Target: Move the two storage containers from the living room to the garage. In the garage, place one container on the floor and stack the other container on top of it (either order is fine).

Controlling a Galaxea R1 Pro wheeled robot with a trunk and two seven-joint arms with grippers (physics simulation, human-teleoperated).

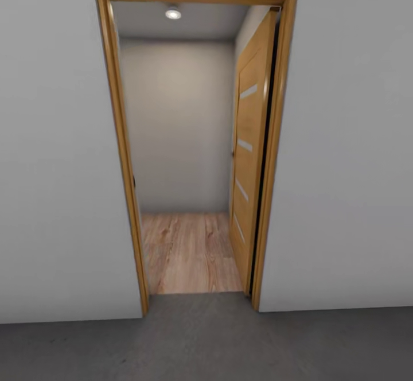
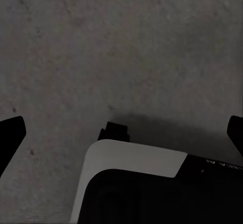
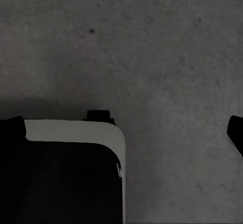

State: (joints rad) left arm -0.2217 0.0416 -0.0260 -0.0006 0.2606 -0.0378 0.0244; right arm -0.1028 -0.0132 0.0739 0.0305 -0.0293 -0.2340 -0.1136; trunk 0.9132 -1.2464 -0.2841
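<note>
Storage containers: whereabouts not to be told from here, judged to lie past the opening ahead, toward the living room. Nearest, left gripper point(image 2: 121, 133) and right gripper point(image 3: 124, 130) hanging over the dark concrete floor point(image 1: 206, 346), jaws of both spread wide with nothing between, beside the pale-edged robot base point(image 2: 131, 158). Farther on, wooden door frame point(image 1: 123, 157), door point(image 1: 249, 151) swung inward against the right side, then wood-plank flooring point(image 1: 192, 252), a plain back wall point(image 1: 178, 123) and a ceiling light point(image 1: 173, 13). Best to drive through centred and square – arms tucked low, clear of both jambs – and to slow before that back wall, ready to turn.
</note>
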